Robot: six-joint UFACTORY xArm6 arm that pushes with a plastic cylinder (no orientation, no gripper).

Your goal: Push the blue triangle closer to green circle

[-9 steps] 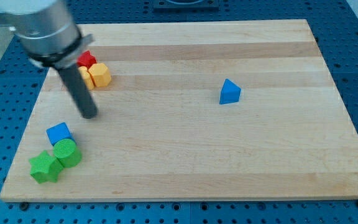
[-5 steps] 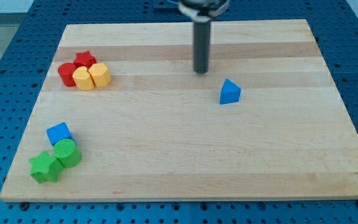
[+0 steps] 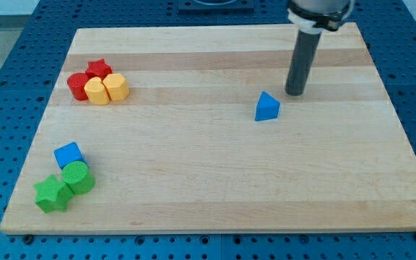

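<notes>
The blue triangle point(image 3: 267, 107) sits right of the wooden table's point(image 3: 215, 195) centre, well apart from the green circle point(image 3: 77, 178) near the view's bottom-left corner, so the push appears not yet begun. My tip point(image 3: 295, 93) rests just up and right of the triangle, apart from it, a plausible side for driving it left and down. There are no jaws: the arm ends in a plain rod holding nothing. No brands, labels or writing can be read.
</notes>
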